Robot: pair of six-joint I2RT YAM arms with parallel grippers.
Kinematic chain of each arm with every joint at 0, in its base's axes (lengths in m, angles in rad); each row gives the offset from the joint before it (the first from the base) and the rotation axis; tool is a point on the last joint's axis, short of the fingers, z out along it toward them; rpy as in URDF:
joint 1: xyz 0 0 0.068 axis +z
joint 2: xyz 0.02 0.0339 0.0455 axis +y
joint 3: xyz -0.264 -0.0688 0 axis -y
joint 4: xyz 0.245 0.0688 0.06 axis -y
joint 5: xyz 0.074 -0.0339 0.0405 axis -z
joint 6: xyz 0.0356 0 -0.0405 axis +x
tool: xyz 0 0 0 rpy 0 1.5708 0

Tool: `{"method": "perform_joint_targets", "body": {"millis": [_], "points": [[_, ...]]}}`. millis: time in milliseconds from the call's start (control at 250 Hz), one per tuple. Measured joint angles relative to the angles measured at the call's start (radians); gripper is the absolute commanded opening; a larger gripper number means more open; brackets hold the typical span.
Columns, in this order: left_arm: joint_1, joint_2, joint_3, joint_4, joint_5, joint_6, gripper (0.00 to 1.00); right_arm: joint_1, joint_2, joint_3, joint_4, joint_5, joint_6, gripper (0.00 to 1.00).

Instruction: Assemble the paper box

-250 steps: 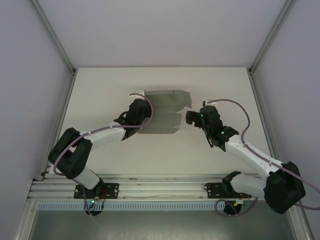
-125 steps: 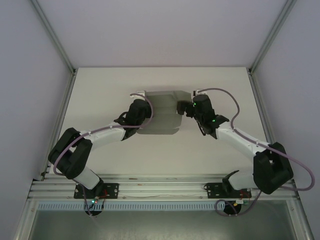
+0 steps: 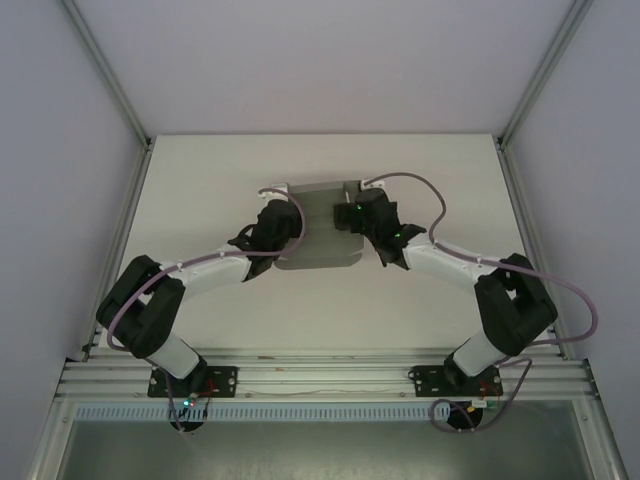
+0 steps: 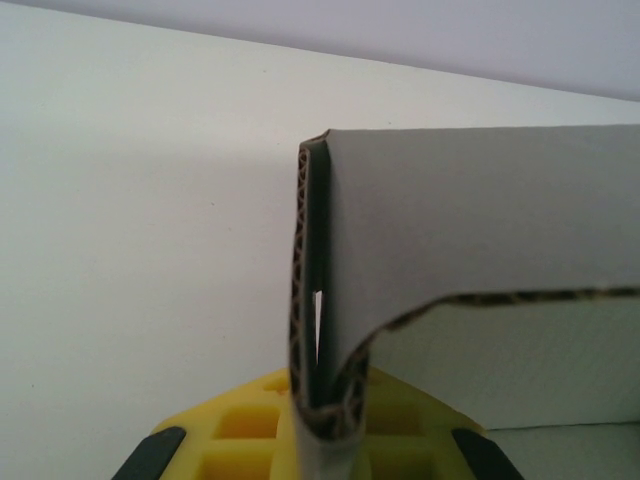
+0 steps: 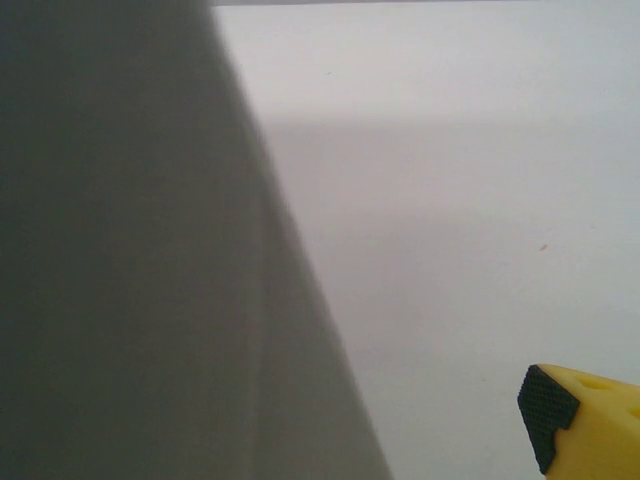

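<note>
**Q:** Top view: where is the paper box lying?

**A:** You are looking at it in the middle of the table, between your two arms. Its grey outline is reading slightly longer from near to far than across, so its long axis is pointing away from the bases. Your left gripper is meeting its left edge, and your right gripper is meeting its far right corner.

**Q:** Left wrist view: what is the claw doing?

**A:** It is pinching a doubled cardboard fold, clamped tight between the yellow fingers. The fold is standing upright. One panel is running off to the right, its fluted edge facing you.

**Q:** Right wrist view?

**A:** A grey panel of the box is rising along the left side, slanting. One yellow fingertip is sitting well apart from it at lower right, so you are seeing jaws spread wide, gripping nothing.
</note>
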Motion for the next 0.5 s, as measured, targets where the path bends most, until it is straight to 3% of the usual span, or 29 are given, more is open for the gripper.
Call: {"method": "perform_joint_targets", "body": {"millis": [108,276,408,500], "points": [[0.0,0.0,0.0,0.0,-0.01,0.001,0.0,-0.003,-0.082,-0.038,-0.031,0.018,-0.003,1.0],[0.0,0.0,0.0,0.0,-0.015,0.003,0.0,-0.036,-0.376,-0.148,-0.108,-0.061,-0.033,1.0],[0.0,-0.012,-0.006,0.002,-0.006,0.012,0.0,-0.151,-0.576,-0.214,-0.114,-0.195,-0.033,1.0],[0.0,-0.032,-0.018,0.003,0.005,0.017,0.0,-0.255,-0.61,-0.229,-0.119,-0.278,-0.021,0.99]]}}
